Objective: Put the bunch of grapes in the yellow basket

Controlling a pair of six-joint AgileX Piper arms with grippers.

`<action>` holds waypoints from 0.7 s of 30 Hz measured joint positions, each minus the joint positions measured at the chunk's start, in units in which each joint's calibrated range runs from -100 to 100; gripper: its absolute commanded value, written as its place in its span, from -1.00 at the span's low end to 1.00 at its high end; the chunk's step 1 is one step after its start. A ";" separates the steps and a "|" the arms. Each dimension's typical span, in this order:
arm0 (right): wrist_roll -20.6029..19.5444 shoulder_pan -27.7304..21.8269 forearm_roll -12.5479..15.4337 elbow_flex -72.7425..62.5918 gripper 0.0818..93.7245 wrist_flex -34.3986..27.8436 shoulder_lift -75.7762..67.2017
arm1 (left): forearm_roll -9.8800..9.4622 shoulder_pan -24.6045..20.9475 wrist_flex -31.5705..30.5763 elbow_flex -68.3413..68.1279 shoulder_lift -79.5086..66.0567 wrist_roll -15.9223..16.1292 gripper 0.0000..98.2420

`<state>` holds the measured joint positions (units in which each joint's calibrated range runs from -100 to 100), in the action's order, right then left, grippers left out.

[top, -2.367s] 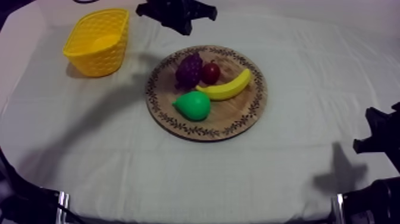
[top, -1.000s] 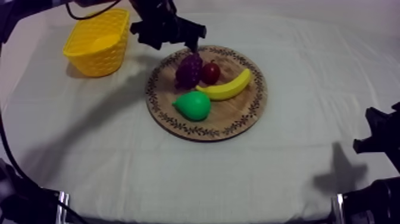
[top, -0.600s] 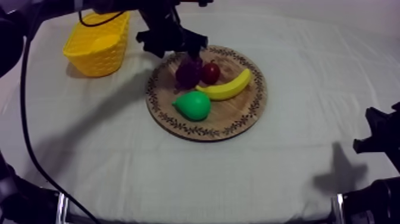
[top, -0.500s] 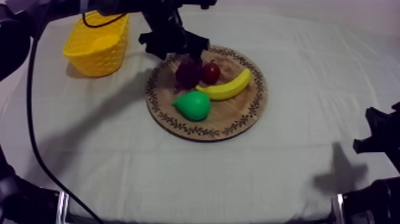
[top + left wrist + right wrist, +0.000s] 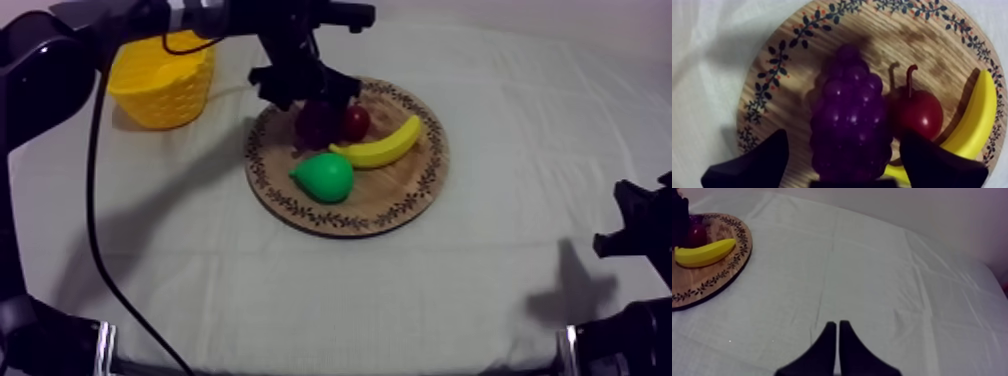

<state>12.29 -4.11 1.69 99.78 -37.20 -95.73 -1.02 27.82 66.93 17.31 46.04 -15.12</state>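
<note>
1 each: board | basket | banana | pear | bunch of grapes | small red fruit

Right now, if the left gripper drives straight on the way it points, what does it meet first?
Likely the purple bunch of grapes on the round wooden board: it lies between the left gripper's open fingers. Remaining depth is unclear.

We seem to be in a robot lab. Black robot arms flank our cloth-draped grey-white worktop, and toy fruit sits on a round pattern-rimmed wooden board.
</note>
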 measured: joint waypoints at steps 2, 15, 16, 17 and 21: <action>0.00 0.00 0.00 0.00 -0.99 0.00 0.00 | 0.19 0.00 0.31 0.20 0.82 0.00 0.70; 0.00 0.00 0.00 0.00 -0.99 0.00 0.00 | 1.02 -0.06 0.40 1.93 3.61 0.64 0.64; 0.00 0.00 0.00 0.00 -0.99 0.00 0.00 | 1.02 -0.06 0.40 1.85 3.61 0.67 0.62; 0.00 0.00 0.00 0.00 -0.99 0.00 0.00 | 1.02 -0.06 0.48 1.85 3.61 0.77 0.59; 0.00 0.00 0.00 0.00 -0.99 0.00 0.00 | 0.69 0.15 -0.89 1.65 3.31 1.40 0.45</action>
<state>12.29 -4.11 1.69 99.78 -37.20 -95.73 -0.33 27.97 66.05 18.96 49.35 -13.71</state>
